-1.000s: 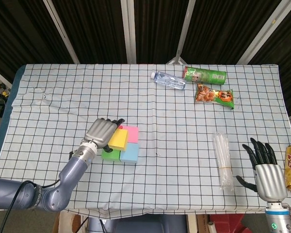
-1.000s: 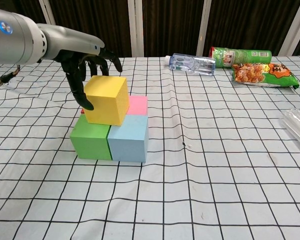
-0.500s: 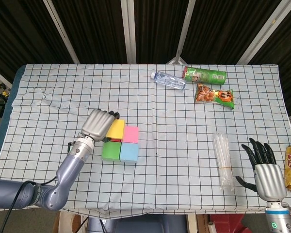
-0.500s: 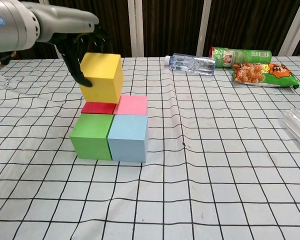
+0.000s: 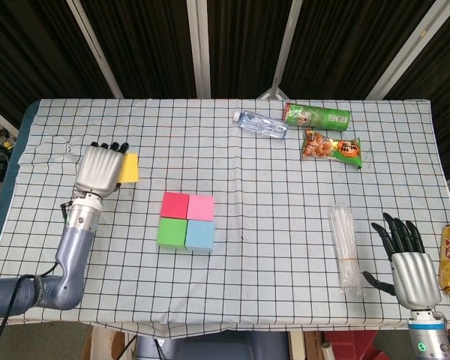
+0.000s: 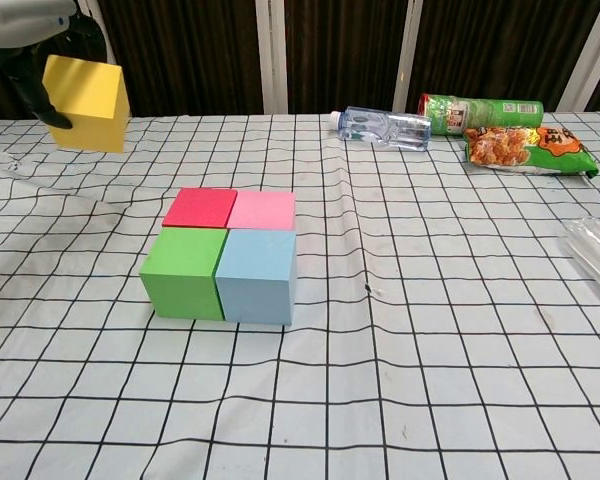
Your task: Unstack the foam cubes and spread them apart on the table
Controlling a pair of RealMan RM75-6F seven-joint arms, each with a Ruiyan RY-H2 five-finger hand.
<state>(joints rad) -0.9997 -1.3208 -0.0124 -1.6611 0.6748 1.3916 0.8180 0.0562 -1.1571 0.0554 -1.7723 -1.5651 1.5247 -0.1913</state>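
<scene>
Gripping the yellow cube (image 6: 86,89) with its fingers wrapped round it, the left hand (image 5: 100,169) holds it in the air, well to the left of and behind the block of four cubes on the table. That block is the red cube (image 5: 175,204) and pink cube (image 5: 202,207) at the back, with the green cube (image 5: 171,232) and blue cube (image 5: 199,235) touching them in front. Far to the right of the block, beyond the clear tube bundle (image 5: 344,248), the right hand (image 5: 409,265) holds nothing, fingers spread.

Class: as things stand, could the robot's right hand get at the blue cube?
Probably yes: the right hand is open and empty, and the blue cube has bare cloth on its right side, though it sits well across the table.
</scene>
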